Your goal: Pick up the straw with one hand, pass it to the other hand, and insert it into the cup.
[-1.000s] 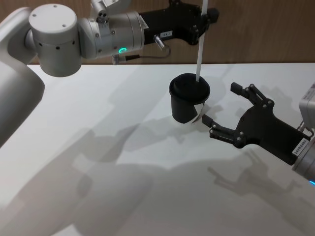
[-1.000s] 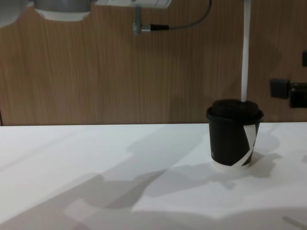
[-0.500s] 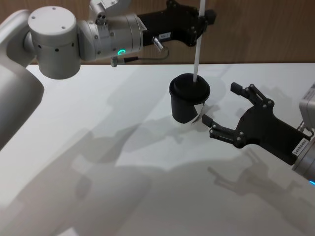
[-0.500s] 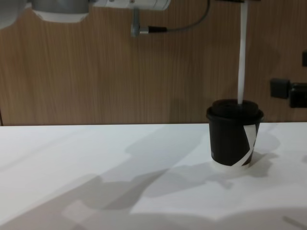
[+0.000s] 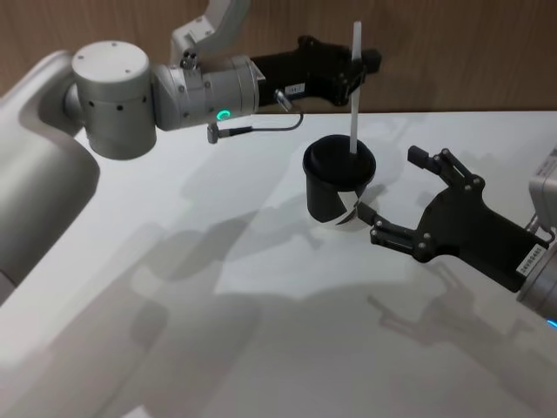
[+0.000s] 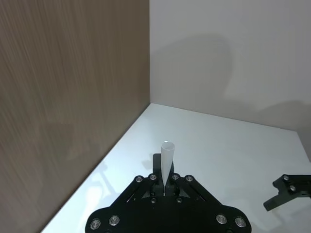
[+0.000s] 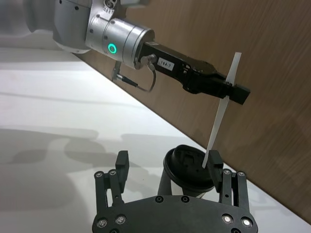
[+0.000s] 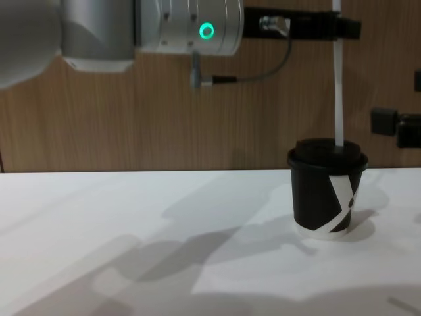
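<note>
Head view, nearest first: white tabletop (image 5: 261, 348), crossed by arm shadows. Further in, on the right, matte black blocky right gripper (image 5: 402, 198), short fingers spread wide, grasping nothing, hovering just beside the cup with fingertips pointing toward it. Beyond, at table centre-right, small black paper cup with black plastic lid, white slanted stripe and white base rim (image 5: 335, 187), standing upright. Long thin straight white straw (image 5: 354, 96) rising from the lid, lower end at the lid's top, nearly upright. Farthest back, above the cup, long black left gripper with white label, silver cylindrical wrist and green ring light (image 5: 357, 68), clamped on the straw near its upper end; thin grey cable (image 5: 261, 126) looping under the wrist. Brown wood-grain wall panel (image 5: 452, 52) behind everything.

Chest view: cup (image 8: 327, 191) on the table at right, straw (image 8: 339, 92) running straight up from the lid to the left gripper (image 8: 339, 27) at the top edge.

Left wrist view: fingers closed around the straw (image 6: 167, 155), open tip of the straw poking out past them.

Right wrist view: right gripper (image 7: 170, 170) open, cup (image 7: 187, 167) between and just beyond the two fingers, not touched; straw (image 7: 221, 109) slanting up from the lid.
</note>
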